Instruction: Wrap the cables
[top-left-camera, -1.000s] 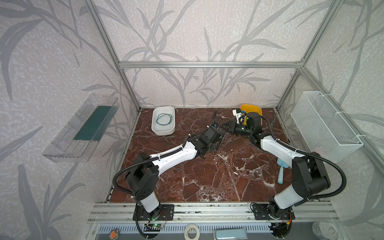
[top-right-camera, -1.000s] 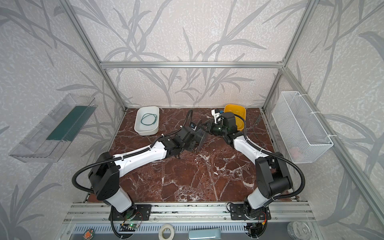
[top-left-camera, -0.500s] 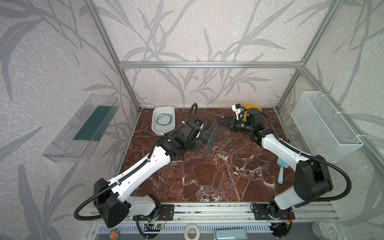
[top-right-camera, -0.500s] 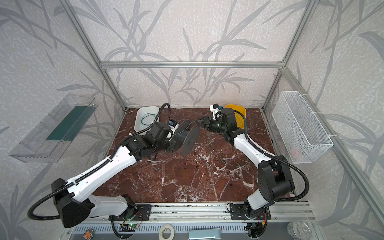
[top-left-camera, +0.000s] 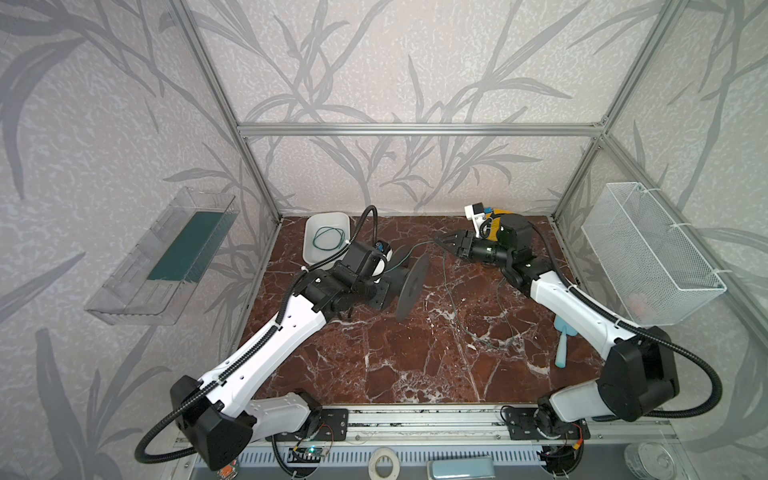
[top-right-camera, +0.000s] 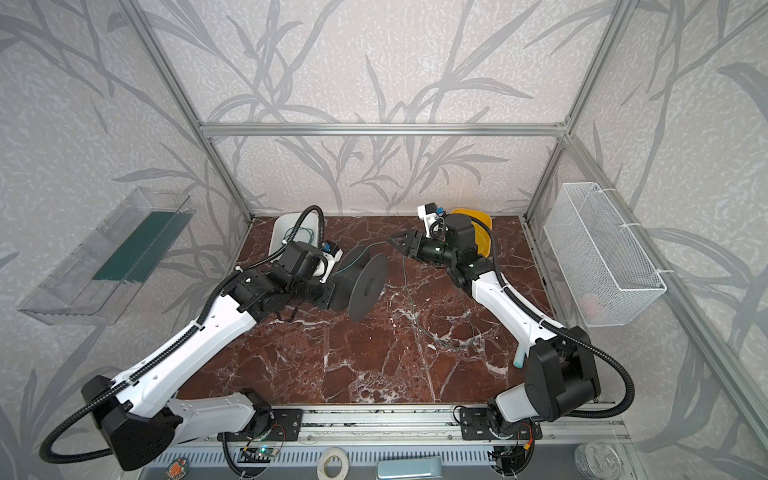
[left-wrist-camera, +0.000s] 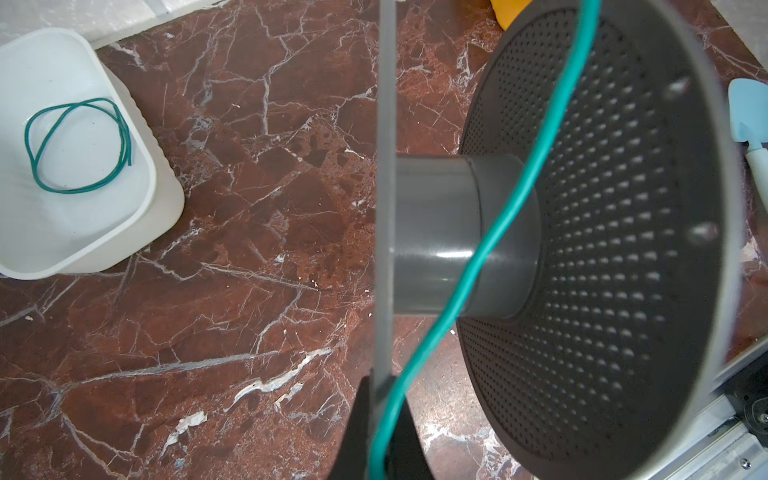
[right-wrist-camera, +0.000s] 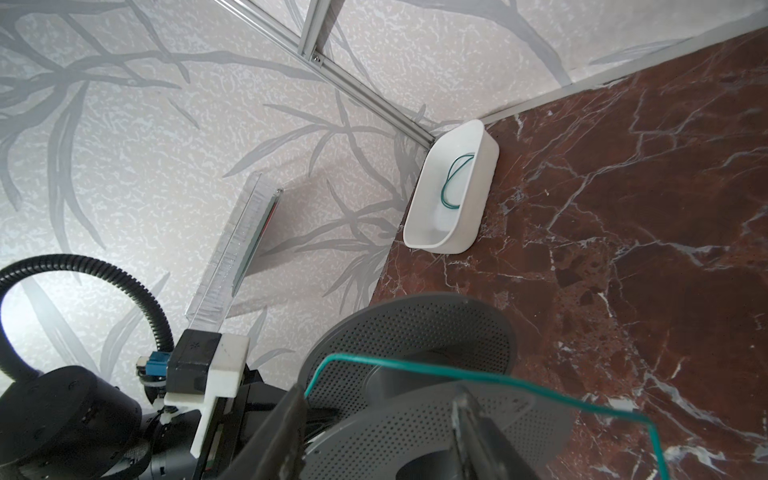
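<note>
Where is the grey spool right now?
In both top views the grey spool is near the middle of the table, one flange clamped in the left gripper; the white tray lies behind-left, the right gripper just right of it.

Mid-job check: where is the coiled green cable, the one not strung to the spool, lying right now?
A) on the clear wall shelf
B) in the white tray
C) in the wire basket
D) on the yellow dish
B: the left wrist view shows the coiled cable lying on the floor of the white tray.
</note>
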